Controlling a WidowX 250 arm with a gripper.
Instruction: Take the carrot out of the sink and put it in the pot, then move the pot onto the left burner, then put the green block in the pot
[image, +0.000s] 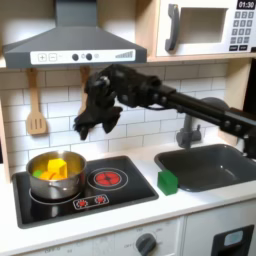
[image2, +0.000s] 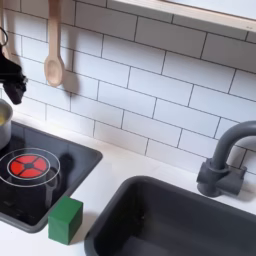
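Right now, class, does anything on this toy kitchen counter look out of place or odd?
Mildly, yes. The green block sits on the white counter between the stovetop and the sink, not a usual kitchen item. The pot holds orange and yellow toys. Nothing looks spilled, tipped or damaged.

The arm is seen extended from the first exterior view's right edge across toward the first exterior view's left, with the black links angled up and the wrist bent downward at the end. The gripper is pointed down and held in mid-air; nothing is seen clamped between the fingers. The jaw gap cannot be made out, as the black fingers blur together in the first exterior view. In the second exterior view, part of the gripper is cut off by the second exterior view's left edge, a dark shape with no jaw detail resolved.
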